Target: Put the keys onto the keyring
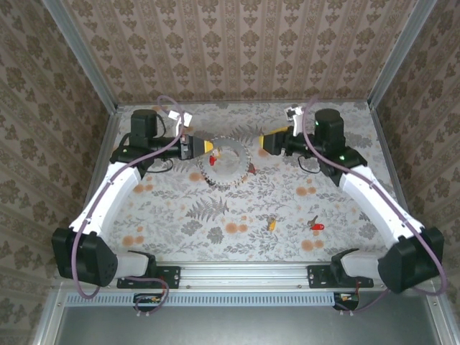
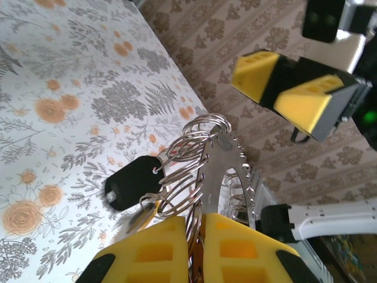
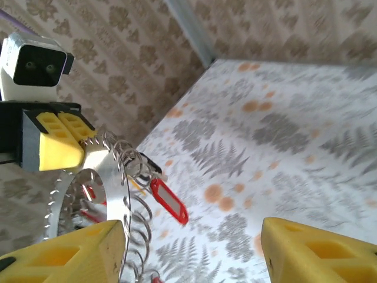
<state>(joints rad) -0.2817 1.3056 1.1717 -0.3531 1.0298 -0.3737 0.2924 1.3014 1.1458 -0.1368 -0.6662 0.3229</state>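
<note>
At ten o'clock on the keyring [image 1: 231, 147], the left gripper [image 1: 207, 146] clamps the rim, with black and red keys [image 1: 213, 160] threaded on. At two o'clock the right gripper [image 1: 257, 142] gapes wide, empty. Toward five o'clock, on the table [image 1: 180, 208], lie a yellow-orange key [image 1: 272, 223] and a loose red key [image 1: 316, 226].

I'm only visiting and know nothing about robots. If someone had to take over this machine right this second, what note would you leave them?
Left claw: shut on the keyring, holding it above the table.
Right claw: open, gripping nothing, close beside the keyring.
Done: a black key and a red-tagged key hang from the keyring.
Left to do: a yellow-orange key and a loose red key lie on the table, right of centre. Both need picking up and threading on.
</note>
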